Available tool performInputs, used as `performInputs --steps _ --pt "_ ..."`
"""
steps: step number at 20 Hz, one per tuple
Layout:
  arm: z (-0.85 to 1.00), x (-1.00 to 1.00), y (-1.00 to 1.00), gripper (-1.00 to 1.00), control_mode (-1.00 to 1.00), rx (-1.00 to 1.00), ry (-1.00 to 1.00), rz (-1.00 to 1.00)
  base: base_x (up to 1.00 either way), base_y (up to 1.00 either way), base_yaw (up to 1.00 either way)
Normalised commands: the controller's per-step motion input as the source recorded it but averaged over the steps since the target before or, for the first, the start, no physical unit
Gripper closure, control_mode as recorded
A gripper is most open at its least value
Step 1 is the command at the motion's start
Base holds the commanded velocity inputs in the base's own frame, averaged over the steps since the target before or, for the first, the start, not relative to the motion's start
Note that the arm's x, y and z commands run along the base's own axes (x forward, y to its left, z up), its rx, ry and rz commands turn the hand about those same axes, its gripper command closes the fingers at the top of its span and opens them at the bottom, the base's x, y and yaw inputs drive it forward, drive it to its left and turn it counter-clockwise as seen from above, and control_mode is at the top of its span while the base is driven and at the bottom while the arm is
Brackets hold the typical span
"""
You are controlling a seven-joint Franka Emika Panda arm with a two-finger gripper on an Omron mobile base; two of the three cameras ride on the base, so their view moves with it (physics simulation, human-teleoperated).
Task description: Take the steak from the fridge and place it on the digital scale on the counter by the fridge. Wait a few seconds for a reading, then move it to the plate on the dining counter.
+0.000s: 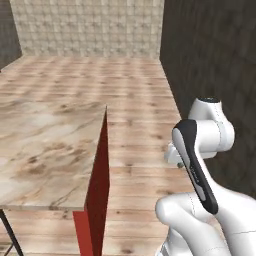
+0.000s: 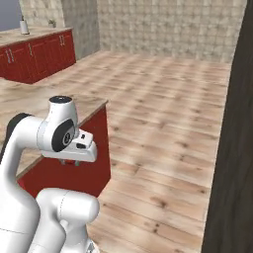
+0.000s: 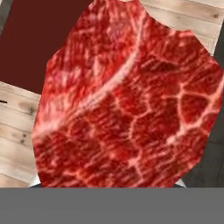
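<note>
Raw red steak w/ pale marbling (image 3: 127, 100): moist-looking, fibrous. Long beige-brown marbled stone dining counter (image 1: 45, 145): smooth, matt, w/ flat red side panel. Light wood plank floor (image 2: 163, 123): visible grain (knots too). Pale tiled back wall (image 1: 85, 25): rough, matt.

One steak (image 3: 124, 100); one dining counter (image 1: 45, 150).

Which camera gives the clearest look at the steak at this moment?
The hand view: the steak sits right in front of the lens, red with pale marbling, over wood floor and a dark red panel. In the left and right base views I can't make out the steak; the arm's hand hangs beside the stone counter.
</note>
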Motion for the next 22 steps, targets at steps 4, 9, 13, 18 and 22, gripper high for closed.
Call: performInputs --steps 4,9,13,18,22 --pt "0.0 0.0 0.0 1.0 1.0 0.0 0.0 0.0 1.0 -0.57 0.67" --pt "0.0 0.0 0.0 1.0 1.0 0.0 0.0 0.0 0.98 -0.68 0.64" --pt "0.0 0.0 0.0 1.0 1.0 0.0 0.0 0.0 0.79 -0.91 0.57" --pt "0.0 0.0 0.0 1.0 1.0 0.0 0.0 0.0 0.51 -1.0 0.49" --pt "0.0 0.0 0.0 1.0 1.0 0.0 0.0 0.0 0.44 -1.0 0.41"
